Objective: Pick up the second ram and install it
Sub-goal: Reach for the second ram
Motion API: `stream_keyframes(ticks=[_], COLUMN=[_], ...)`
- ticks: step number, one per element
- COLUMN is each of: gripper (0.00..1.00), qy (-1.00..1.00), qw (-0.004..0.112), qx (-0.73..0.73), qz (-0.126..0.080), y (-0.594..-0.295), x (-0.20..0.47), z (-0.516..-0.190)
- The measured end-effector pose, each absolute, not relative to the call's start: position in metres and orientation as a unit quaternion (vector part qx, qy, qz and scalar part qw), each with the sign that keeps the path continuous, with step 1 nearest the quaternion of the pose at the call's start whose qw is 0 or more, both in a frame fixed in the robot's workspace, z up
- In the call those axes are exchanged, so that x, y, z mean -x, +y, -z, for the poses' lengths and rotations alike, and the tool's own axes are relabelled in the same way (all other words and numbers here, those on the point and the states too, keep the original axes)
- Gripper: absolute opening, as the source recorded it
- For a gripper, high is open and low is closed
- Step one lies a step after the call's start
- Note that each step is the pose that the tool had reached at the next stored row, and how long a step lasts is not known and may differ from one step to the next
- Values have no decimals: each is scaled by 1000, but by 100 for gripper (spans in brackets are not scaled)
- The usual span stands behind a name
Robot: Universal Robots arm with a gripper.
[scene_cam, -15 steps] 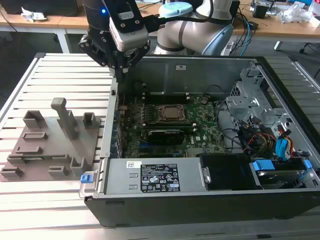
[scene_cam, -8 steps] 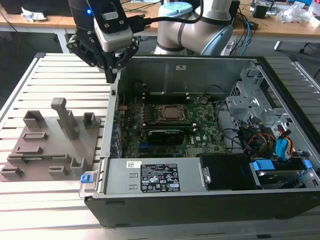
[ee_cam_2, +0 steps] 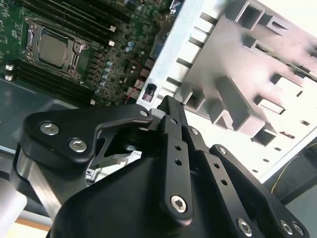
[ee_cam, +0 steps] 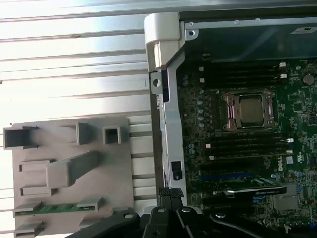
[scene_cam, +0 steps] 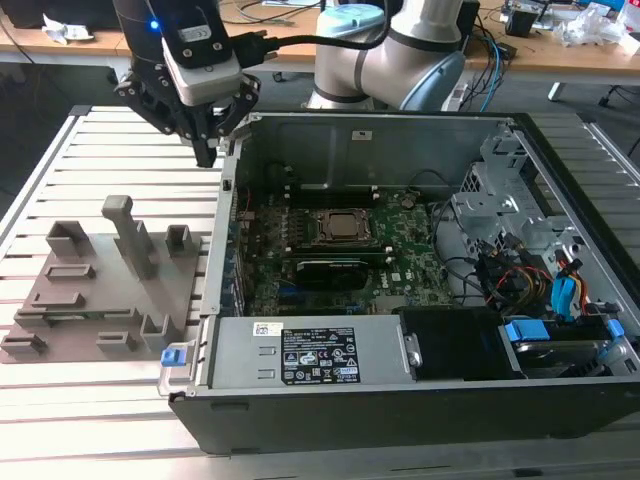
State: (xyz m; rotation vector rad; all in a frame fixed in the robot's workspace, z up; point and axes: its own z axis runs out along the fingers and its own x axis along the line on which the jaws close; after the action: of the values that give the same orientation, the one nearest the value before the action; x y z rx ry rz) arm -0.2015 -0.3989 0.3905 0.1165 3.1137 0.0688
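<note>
The second ram (ee_cam: 54, 208) is a narrow green stick lying flat in a slot at one end of the grey plastic fixture (ee_cam: 74, 168), outside the computer case. My gripper (scene_cam: 209, 156) hangs above the case's left wall near its back corner, well away from the stick. Its black fingers (ee_cam_2: 169, 106) are pressed together with nothing between them. In the first wrist view the gripper (ee_cam: 171, 194) sits just over the case wall. The CPU socket (ee_cam: 249, 110) lies between rows of dark memory slots (ee_cam: 247, 145) on the motherboard.
The open computer case (scene_cam: 230, 200) lies on a slatted metal table (scene_cam: 110, 420). A black expansion card (scene_cam: 328, 268) stands in front of the CPU. Drive cages and cables (scene_cam: 540, 280) crowd the exterior view's right. The fixture has an upright post (scene_cam: 128, 232).
</note>
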Motion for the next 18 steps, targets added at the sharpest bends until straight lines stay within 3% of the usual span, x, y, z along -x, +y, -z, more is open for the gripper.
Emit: stream_keyframes(ticks=[18], gripper=[11], qy=[999], qw=[12], qx=[-37], qz=[-22], y=[-399], x=[237], z=[-390])
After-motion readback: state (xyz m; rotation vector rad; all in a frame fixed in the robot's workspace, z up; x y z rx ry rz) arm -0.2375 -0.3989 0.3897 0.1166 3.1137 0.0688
